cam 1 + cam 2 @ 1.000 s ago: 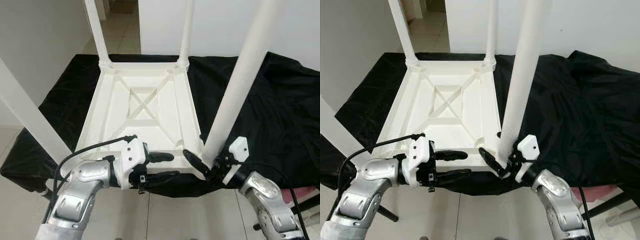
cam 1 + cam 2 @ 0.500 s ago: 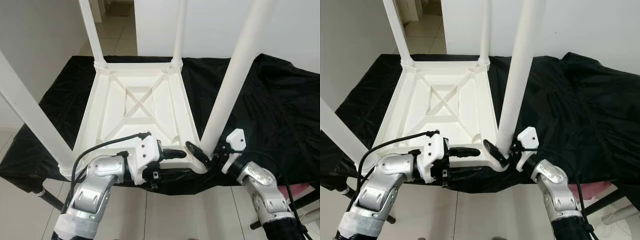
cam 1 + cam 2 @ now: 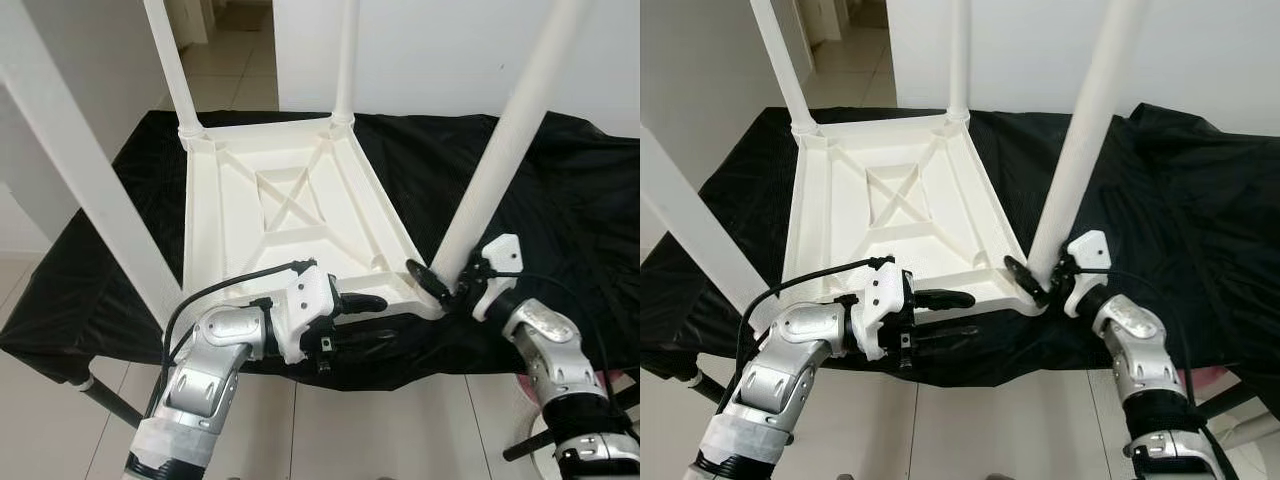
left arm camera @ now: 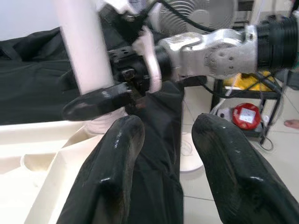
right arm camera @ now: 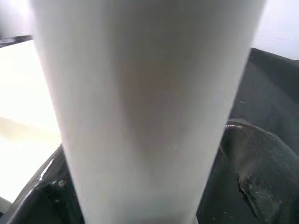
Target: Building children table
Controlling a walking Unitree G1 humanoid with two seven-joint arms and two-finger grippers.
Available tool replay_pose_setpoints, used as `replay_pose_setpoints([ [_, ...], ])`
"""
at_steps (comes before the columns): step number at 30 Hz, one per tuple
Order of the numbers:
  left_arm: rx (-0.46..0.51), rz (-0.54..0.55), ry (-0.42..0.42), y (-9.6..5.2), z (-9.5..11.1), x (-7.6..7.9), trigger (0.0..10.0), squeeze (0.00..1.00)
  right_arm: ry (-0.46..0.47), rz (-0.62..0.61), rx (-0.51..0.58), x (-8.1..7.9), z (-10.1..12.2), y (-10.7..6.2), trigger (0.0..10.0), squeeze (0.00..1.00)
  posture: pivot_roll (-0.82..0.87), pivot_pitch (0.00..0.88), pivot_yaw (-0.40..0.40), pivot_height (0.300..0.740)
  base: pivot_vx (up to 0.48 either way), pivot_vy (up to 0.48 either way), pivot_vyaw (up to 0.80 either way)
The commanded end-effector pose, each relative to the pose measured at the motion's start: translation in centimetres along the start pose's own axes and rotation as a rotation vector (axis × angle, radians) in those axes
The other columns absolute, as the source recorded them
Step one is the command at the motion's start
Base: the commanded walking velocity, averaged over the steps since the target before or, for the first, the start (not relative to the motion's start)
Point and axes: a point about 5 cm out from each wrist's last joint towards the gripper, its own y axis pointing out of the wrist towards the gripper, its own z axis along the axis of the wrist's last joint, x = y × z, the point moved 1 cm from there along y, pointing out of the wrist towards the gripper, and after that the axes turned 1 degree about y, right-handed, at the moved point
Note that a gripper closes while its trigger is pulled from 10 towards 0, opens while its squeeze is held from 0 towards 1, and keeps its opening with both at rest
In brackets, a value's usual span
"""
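Here, white children's table (image 3: pixel 290 215) laid upside down on black cloth (image 3: pixel 560 200), near right leg (image 3: pixel 495 170) clasped at its base by right gripper (image 3: pixel 445 285), left gripper (image 3: pixel 365 318) held spread apart around the tabletop's near edge

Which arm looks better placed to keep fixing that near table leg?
Probably the right. Its claw already closes around the foot of the near white leg at the tabletop's corner, while the left claw sits open along the near edge, gripping nothing.
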Motion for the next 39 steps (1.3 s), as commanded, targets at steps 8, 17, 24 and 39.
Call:
replay_pose_setpoints([
  [8, -0.038, 0.376, -0.141, 0.1, -0.8, -2.6, 10.0, 0.00, 0.002, 0.092, -0.007, -1.4, -0.1, 0.1, 10.0, 0.00, -0.10, 0.003, 0.028, 0.740, 0.000, 0.000, 0.00],
  [17, -0.036, 0.470, -0.210, 0.1, -1.0, -3.3, 10.0, 0.00, -0.022, 0.108, 0.008, -1.8, -0.2, 0.2, 4.6, 0.00, -0.09, 0.000, 0.018, 0.740, 0.000, 0.000, 0.00],
  [24, -0.042, 0.472, -0.203, 0.0, -1.2, -3.3, 10.0, 0.00, 0.011, 0.090, 0.009, -1.7, -0.6, 0.1, 0.0, 0.00, -0.09, 0.000, 0.013, 0.740, 0.000, 0.000, 0.00],
  [39, -0.039, 0.566, -0.155, 0.1, -0.7, -4.2, 10.0, 0.00, 0.063, -0.056, 0.070, -2.5, 0.1, -0.3, 10.0, 0.00, -0.09, 0.000, 0.024, 0.740, 0.000, 0.000, 0.00],
])
